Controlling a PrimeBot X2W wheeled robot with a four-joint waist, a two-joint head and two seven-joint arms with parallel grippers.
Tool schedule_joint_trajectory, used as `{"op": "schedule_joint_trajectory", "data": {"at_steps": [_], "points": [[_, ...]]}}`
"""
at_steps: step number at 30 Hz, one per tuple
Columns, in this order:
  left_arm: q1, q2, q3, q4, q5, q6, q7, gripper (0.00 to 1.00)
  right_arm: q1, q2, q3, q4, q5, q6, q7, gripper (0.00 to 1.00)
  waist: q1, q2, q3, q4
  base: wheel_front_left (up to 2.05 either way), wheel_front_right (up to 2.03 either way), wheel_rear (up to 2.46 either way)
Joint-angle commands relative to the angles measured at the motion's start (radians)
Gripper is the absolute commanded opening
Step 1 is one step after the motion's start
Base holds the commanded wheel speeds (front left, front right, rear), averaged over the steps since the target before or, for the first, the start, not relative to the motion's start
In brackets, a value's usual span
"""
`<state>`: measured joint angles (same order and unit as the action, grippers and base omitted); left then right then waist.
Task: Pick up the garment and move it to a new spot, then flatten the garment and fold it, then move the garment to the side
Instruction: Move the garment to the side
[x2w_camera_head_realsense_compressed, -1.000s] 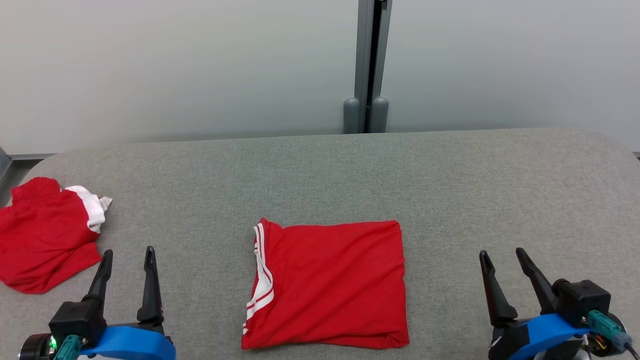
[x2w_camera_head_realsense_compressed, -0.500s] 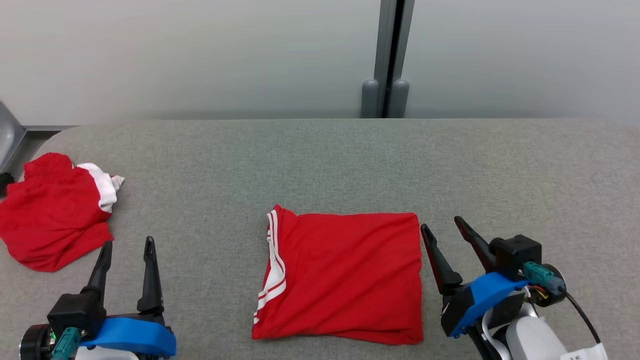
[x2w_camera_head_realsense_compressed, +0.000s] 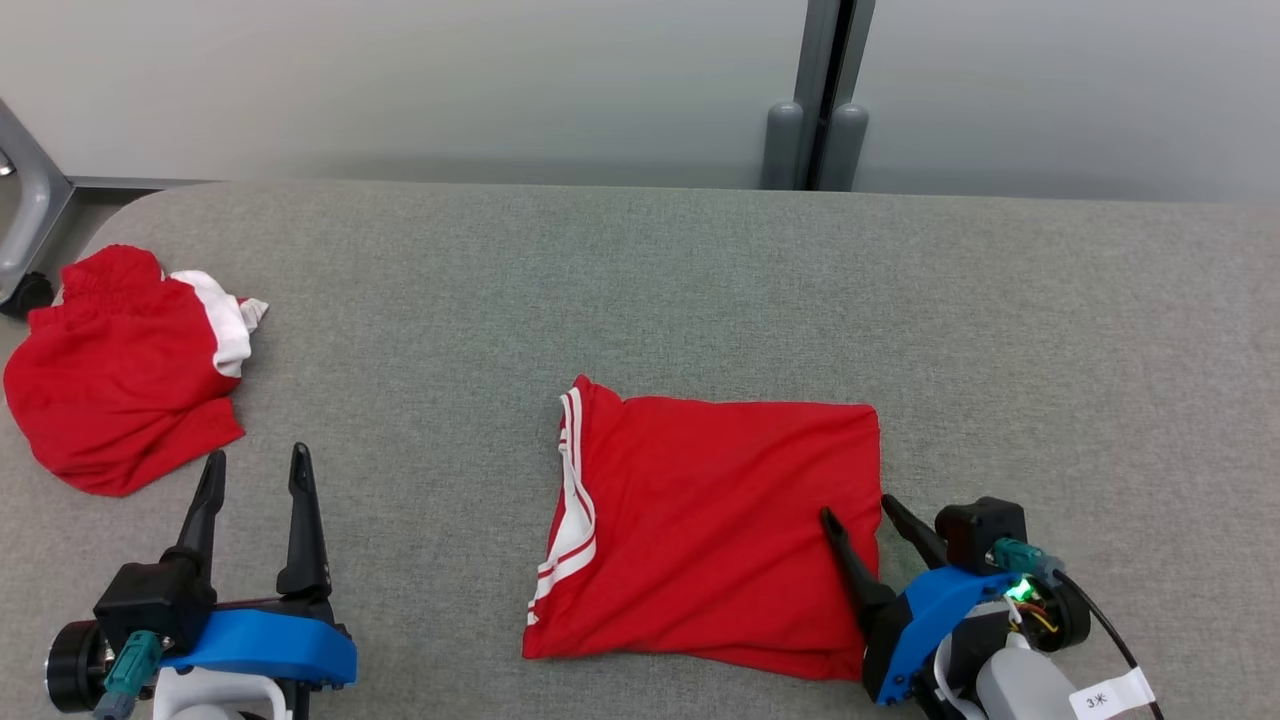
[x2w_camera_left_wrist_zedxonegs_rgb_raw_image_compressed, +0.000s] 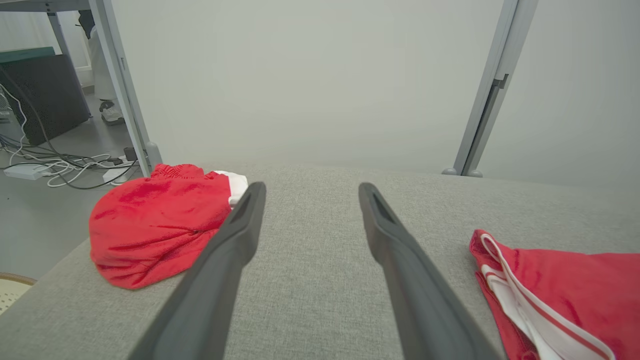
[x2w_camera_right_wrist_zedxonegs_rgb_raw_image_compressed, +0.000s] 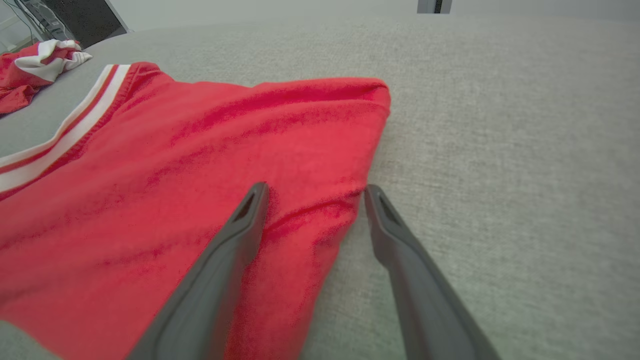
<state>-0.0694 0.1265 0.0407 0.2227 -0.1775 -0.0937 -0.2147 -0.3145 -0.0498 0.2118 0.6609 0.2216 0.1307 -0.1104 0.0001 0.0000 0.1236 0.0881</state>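
Right fingers (x2w_camera_right_wrist_zedxonegs_rgb_raw_image_compressed: 237, 235) spread, empty, edge of folded red jersey (x2w_camera_head_realsense_compressed: 700, 520) between them; contact unclear. Go low, pinch every layer so fold holds. Left fingers (x2w_camera_left_wrist_zedxonegs_rgb_raw_image_compressed: 235, 240) spread, idle.

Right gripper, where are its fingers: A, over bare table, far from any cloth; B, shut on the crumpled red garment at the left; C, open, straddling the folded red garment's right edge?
C: the right gripper is open, one finger over the folded red garment, the other just beyond its edge.
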Motion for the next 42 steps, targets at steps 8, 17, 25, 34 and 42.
{"op": "schedule_joint_trajectory", "data": {"at_steps": [8, 17, 25, 34, 42], "points": [[-0.032, 0.004, -0.009, 0.027, -0.013, 0.002, -0.019, 1.0, -0.03, -0.001, 0.065, 0.109, 0.074, 0.0, -0.03, 1.0, -0.0001, 0.0, 0.024, 0.011, 0.0, 0.0, 0.0], [-0.055, 0.001, -0.018, 0.049, -0.021, 0.0, -0.035, 1.0, -0.112, -0.001, 0.109, 0.172, 0.11, 0.0, -0.084, 0.0, -0.0001, 0.0, 0.051, 0.008, 0.0, 0.0, 0.0], [-0.078, 0.002, -0.023, 0.03, -0.033, -0.004, -0.044, 1.0, -0.222, -0.06, 0.019, 0.174, 0.001, 0.0, -0.11, 0.0, -0.0001, 0.0, 0.117, -0.041, 0.0, 0.0, 0.0], [-0.143, 0.028, -0.019, -0.012, -0.038, -0.013, -0.05, 1.0, -0.296, -0.172, -0.072, 0.053, -0.05, 0.0, -0.062, 0.0, -0.0001, 0.0, 0.237, -0.161, 0.0, 0.0, 0.0], [-0.187, 0.071, -0.006, -0.059, -0.035, -0.017, -0.051, 1.0, -0.248, -0.232, -0.175, -0.089, -0.062, 0.0, -0.017, 0.0, -0.0001, 0.0, 0.305, -0.229, 0.0, 0.0, 0.0]]}}
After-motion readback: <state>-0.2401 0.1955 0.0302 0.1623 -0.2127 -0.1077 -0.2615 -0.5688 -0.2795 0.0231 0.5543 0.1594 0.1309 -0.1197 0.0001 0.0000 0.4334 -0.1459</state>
